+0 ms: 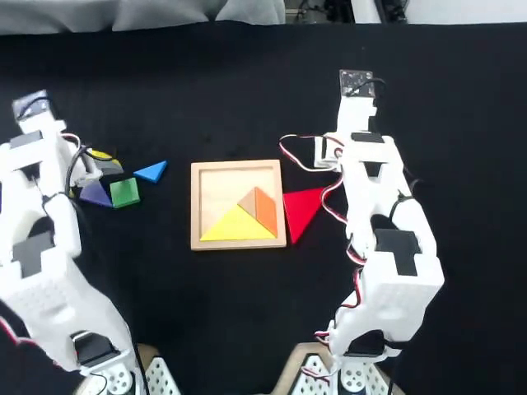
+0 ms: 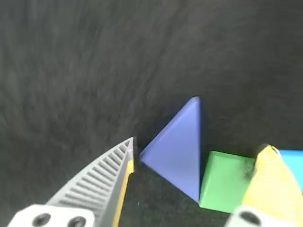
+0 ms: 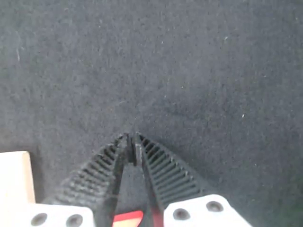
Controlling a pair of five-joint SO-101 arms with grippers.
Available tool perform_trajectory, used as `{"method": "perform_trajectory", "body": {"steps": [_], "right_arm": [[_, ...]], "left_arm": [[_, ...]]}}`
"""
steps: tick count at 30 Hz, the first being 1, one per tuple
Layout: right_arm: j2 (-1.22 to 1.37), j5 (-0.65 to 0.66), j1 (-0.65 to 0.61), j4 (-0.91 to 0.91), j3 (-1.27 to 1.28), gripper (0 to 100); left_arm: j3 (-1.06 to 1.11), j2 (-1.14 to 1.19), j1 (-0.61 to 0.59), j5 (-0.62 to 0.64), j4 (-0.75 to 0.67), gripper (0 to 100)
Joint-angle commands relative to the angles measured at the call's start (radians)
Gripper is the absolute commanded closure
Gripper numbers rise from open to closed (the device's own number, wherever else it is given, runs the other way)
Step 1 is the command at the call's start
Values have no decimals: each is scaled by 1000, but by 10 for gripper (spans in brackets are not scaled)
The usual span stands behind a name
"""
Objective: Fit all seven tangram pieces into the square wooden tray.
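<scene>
Spread wide, the left hand [image 2: 198,146] straddles the purple triangle [image 2: 177,151] and the green square [image 2: 225,182], which touch. Such flat, stiff, light pieces likely want a pinch across opposite edges, so the neighbour crowds the grasp. The right hand [image 3: 129,142] is pinched shut, empty, near the red triangle [image 1: 301,211] beside the tray [image 1: 196,206], three pieces inside, on the black counter [image 1: 428,99].

Tray [image 1: 214,177] at the middle of the table [image 1: 247,321], three pieces [image 1: 239,225] inside toward its near right corner, a triangle [image 1: 300,210] just beside its right edge, loose pieces [image 1: 123,191] grouped well apart to its left.
</scene>
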Motion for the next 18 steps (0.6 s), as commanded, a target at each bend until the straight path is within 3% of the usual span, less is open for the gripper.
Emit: {"method": "perform_trajectory", "body": {"steps": [1, 10, 18], "right_arm": [[-4, 9, 8, 12, -53, 984], [-4, 9, 8, 14, -54, 984], [-4, 9, 6, 14, -54, 984]], "left_arm": [[-177, 58, -42, 37, 98, 617], [-271, 212, -50, 35, 114, 618], [-343, 216, 1, 35, 221, 623]]}}
